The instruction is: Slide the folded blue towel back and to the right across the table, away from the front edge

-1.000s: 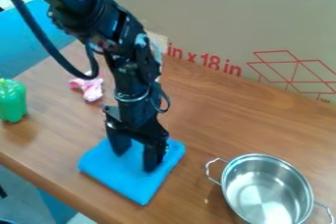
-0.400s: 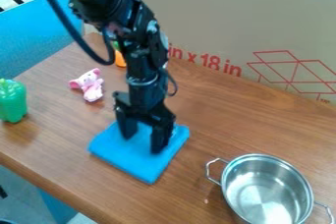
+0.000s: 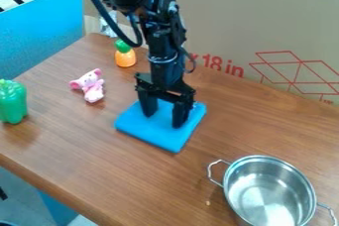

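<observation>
The blue cloth (image 3: 153, 134) lies flat on the wooden table (image 3: 99, 155), near its middle, and it looks folded into a thick square. The black gripper (image 3: 163, 120) is above it, pointing down. Its fingers (image 3: 180, 116) are apart, one beside the other, and their tips seem to touch the top of the cloth; I see no fold clamped between them.

I judge that the cloth is light and soft, not fragile, and that it can slide easily on the smooth wood. For lifting, a thick folded edge or a corner would be the better place to hold; for sliding, a light press near the middle may be enough.

Behind the cloth, to the left in the view, stands an orange toy with green top (image 3: 125, 58). A pink toy (image 3: 93, 89) and a green pepper (image 3: 13, 103) are farther left. The metal pot (image 3: 246, 178) is at the lower right, apart from the cloth.
</observation>
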You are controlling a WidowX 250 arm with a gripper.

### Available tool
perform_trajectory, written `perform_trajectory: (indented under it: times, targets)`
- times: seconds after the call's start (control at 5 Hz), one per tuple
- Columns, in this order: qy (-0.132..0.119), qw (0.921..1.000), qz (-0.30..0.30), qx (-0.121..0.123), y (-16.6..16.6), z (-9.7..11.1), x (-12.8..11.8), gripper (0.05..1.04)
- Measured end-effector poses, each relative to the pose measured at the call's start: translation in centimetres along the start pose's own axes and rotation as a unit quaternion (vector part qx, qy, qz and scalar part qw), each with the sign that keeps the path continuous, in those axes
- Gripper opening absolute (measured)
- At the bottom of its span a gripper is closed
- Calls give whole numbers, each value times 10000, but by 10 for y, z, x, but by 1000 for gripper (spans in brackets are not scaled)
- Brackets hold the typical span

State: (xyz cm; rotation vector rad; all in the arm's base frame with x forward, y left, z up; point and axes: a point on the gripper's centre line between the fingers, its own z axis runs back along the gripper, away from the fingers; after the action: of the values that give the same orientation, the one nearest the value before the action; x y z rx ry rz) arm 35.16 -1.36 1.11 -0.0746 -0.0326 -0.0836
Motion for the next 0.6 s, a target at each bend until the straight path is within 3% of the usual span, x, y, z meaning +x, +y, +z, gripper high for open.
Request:
perform_trajectory:
  times: [0.4,0.6]
  targets:
    - [-192,9985,127,-498,-13,0,35,1001]
    - [-235,9987,-12,-461,-20,1,39,1001]
